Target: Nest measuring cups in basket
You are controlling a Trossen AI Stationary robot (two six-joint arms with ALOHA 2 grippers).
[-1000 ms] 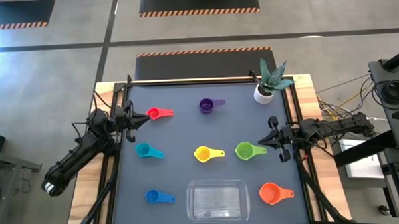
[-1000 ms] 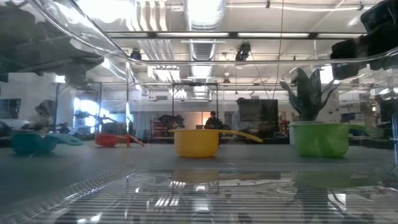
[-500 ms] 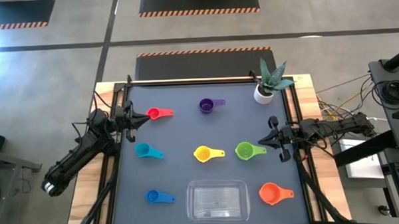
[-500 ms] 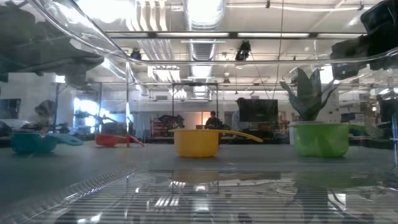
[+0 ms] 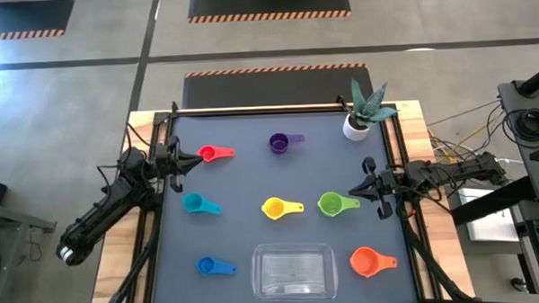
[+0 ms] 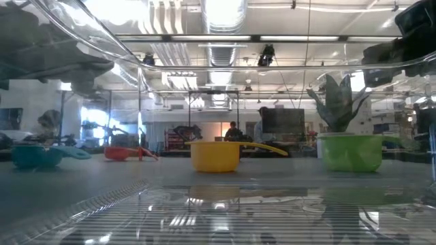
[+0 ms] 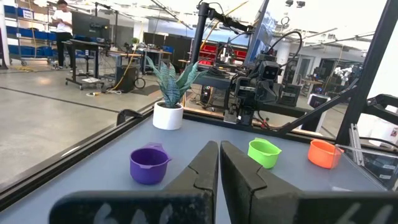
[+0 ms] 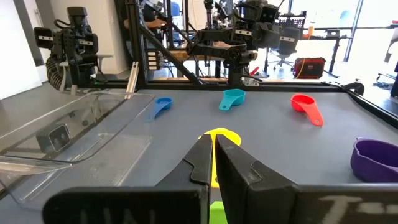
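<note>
So basically nothing's been started yet. All seven small round plastic measuring cups are laid out apart on the dark table mat (image 5: 244, 184): red scoop (image 5: 207, 155), purple one (image 5: 280, 143), teal one (image 5: 194, 204), yellow one (image 5: 273, 208), green one (image 5: 331, 203), orange one (image 5: 365, 261) and blue one (image 5: 206, 264). The clear shallow rectangular plastic basket (image 5: 294, 270) is parked at the near edge between blue and orange, and no cup can be seen in it.

The left gripper (image 5: 185, 155) is held at the left edge just beside the red cup, fingers pinched together on nothing. The right gripper (image 5: 358, 192) is parked just beside the green cup, also closed and empty.

For the next move, jaws would probably have to be spread first, then a cup picked. Judging by looks, the orange is likely the biggest, so it should probably be dropped in first and the rest stacked inside by size.
</note>
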